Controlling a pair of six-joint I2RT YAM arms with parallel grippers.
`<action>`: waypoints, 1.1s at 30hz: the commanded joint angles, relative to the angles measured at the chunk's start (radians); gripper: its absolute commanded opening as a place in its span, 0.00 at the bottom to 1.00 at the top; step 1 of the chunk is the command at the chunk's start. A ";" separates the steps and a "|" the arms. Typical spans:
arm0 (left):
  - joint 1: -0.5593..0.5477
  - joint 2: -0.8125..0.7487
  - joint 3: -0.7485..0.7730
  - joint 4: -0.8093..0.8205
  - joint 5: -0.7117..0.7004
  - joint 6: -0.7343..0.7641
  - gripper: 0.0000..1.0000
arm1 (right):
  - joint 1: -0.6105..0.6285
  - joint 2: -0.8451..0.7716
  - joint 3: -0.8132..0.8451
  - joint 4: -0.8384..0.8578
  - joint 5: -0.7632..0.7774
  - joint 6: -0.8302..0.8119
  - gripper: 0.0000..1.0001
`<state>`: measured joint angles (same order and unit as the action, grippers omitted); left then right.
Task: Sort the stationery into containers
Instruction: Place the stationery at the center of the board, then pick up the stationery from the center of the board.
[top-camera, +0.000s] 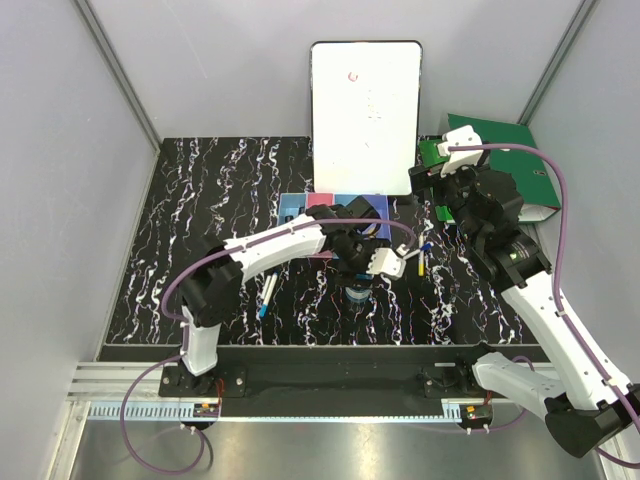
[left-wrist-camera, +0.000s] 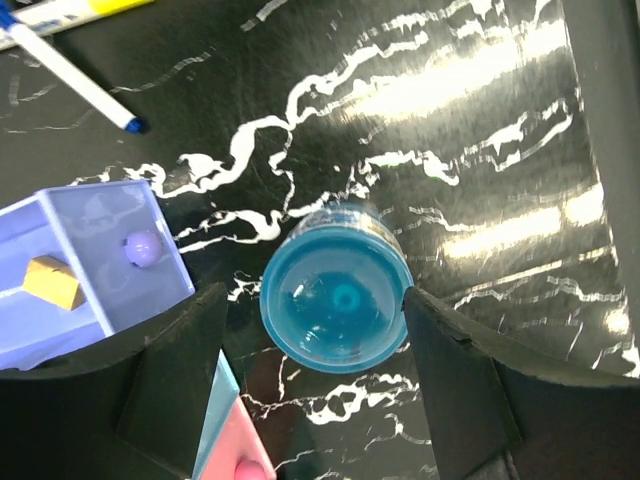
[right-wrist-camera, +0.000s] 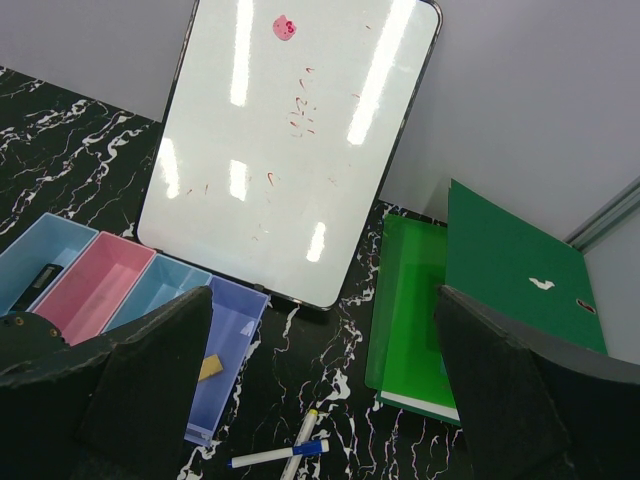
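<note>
The clear tub with a blue lid stood on end on the black marbled table (left-wrist-camera: 480, 150). From the left wrist it showed as a round, translucent blue rim with a paler ring at its centre. It sat just in front of the row of bins, near the corner of the purple bin (left-wrist-camera: 95, 230).

The left gripper (left-wrist-camera: 315, 300) straddled the tub with its jaws parted. One finger (left-wrist-camera: 460, 390) seemed to touch the rim, while a dark gap showed on the other side, so the tub was not clamped. The right gripper (right-wrist-camera: 322, 300) hung high with its jaws spread wide and nothing between them, facing the whiteboard (right-wrist-camera: 290, 150) and the green binder (right-wrist-camera: 500, 260).

The purple bin held a tan block (left-wrist-camera: 52, 282) and had a small lilac knob on its outside. A white pen with a blue end (left-wrist-camera: 70, 75) lay on the table beyond it. A yellow-ended pen (left-wrist-camera: 70, 12) beside that was cut off by the frame edge, as was the pink bin (left-wrist-camera: 240, 445).

From above, the left arm (top-camera: 280, 245) covered most of the tub and part of the bins. A dark object (right-wrist-camera: 45, 272) in the far light blue bin (right-wrist-camera: 25, 250) was too small to identify.
</note>
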<state>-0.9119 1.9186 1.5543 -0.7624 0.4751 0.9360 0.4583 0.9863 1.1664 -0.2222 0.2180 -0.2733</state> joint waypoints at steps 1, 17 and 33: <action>-0.012 0.046 0.075 -0.147 -0.029 0.130 0.76 | 0.002 -0.024 0.024 0.041 -0.002 -0.009 1.00; -0.064 0.080 0.055 -0.199 -0.115 0.210 0.75 | -0.015 -0.046 0.032 0.043 0.014 -0.020 1.00; -0.090 0.161 0.087 -0.195 -0.237 0.248 0.64 | -0.026 -0.055 0.027 0.041 0.012 -0.015 1.00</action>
<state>-0.9962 2.0857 1.6299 -0.9318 0.2783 1.1610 0.4385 0.9466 1.1664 -0.2222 0.2195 -0.2844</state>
